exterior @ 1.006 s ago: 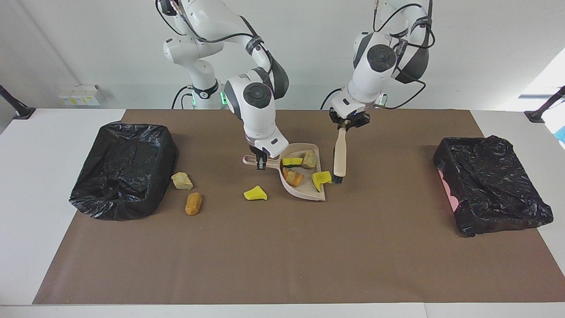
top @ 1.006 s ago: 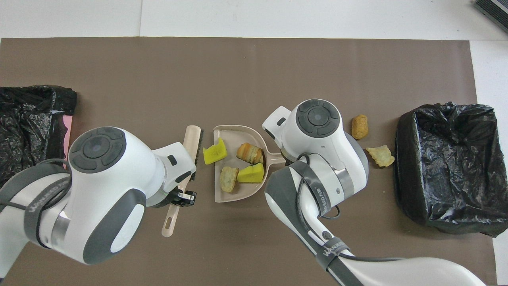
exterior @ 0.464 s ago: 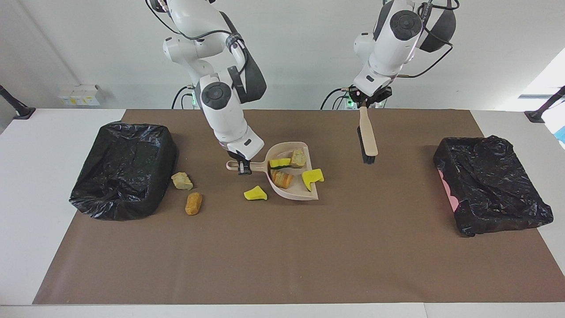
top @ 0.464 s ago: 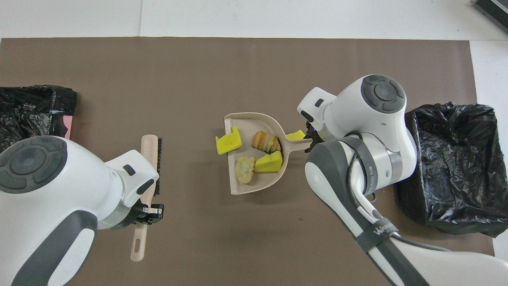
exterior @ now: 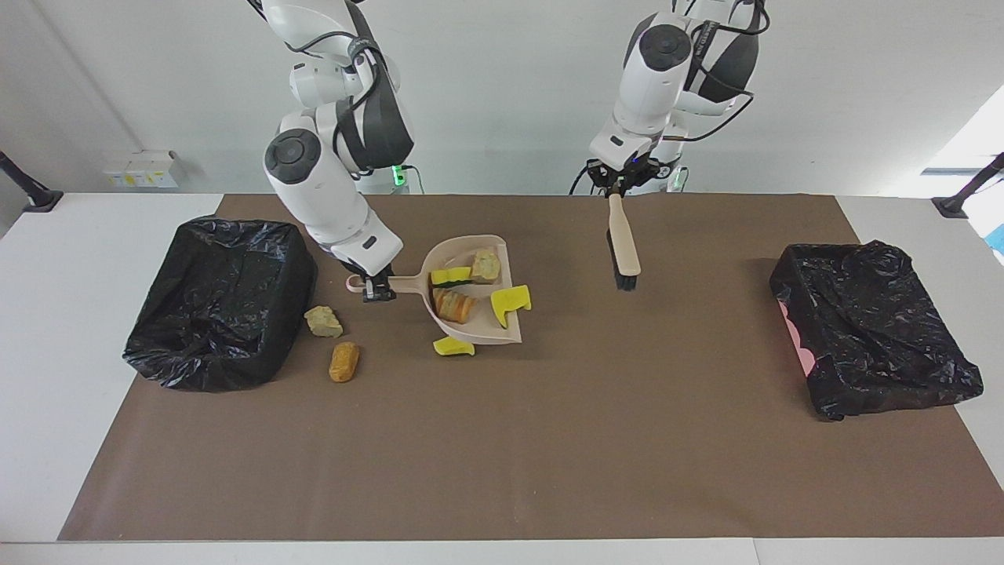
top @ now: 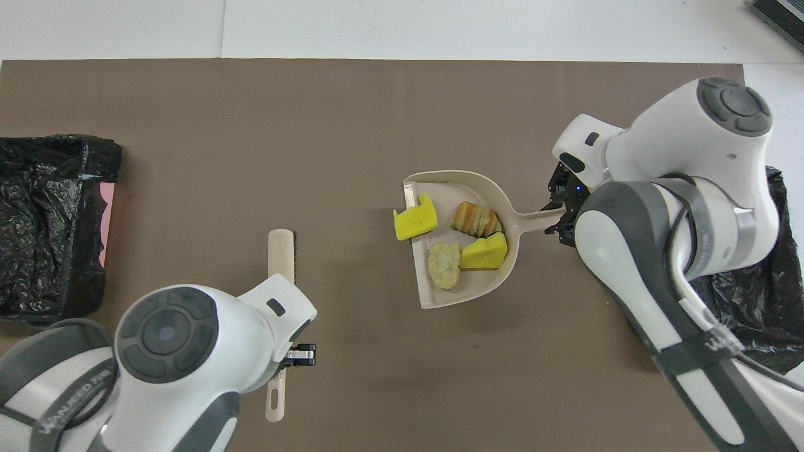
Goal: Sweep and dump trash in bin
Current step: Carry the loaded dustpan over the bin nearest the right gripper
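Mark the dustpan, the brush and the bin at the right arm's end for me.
dustpan (exterior: 502, 255), facing view, on its raised rim.
brush (exterior: 623, 239), facing view, on its beige back.
bin at the right arm's end (exterior: 223, 302), facing view, on its black liner.

Right hand (top: 561, 212) gripping dustpan (top: 468, 292) handle, four scraps (top: 478, 218) inside, brush (top: 281, 251) alongside

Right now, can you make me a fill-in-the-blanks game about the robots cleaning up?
1. The right hand holds the ___ by its handle.
2. The left hand holds the ___.
3. The dustpan carries ___ scraps.
4. The bins are lined with bags coloured ___.

Missing words: dustpan; brush; four; black
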Robot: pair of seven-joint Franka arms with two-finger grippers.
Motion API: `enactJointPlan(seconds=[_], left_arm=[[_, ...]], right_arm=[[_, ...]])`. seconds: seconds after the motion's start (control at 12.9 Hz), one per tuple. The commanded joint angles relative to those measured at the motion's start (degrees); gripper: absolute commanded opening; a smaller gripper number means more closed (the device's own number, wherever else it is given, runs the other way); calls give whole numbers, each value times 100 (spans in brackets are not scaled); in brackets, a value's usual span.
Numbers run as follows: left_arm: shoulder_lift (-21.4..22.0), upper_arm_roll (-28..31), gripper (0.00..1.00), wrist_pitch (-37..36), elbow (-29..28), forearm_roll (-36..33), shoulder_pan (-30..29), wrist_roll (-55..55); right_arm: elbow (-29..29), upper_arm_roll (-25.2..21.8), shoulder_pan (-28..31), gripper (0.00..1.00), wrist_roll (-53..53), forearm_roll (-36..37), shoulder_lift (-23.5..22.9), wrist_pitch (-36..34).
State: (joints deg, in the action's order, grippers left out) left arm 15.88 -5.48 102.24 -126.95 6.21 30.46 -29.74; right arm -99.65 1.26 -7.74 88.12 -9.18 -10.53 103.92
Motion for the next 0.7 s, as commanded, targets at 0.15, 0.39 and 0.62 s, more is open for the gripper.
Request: enactJointPlan(seconds=[0.15, 0.39, 0.62], left_arm=[[-477, 82, 0, 1320, -628, 337, 1108, -933], [-655, 73, 0, 1905, -909, 494, 1558, -1148], [-744, 73, 0, 2230, -1121, 645, 1753, -1368]], right_arm=[[95, 6, 1000, 0, 1021, -103, 217, -503], [104, -3, 1632, 0, 1233, 424, 463, -671], [104, -21, 2274, 0, 1987, 487, 473, -575]])
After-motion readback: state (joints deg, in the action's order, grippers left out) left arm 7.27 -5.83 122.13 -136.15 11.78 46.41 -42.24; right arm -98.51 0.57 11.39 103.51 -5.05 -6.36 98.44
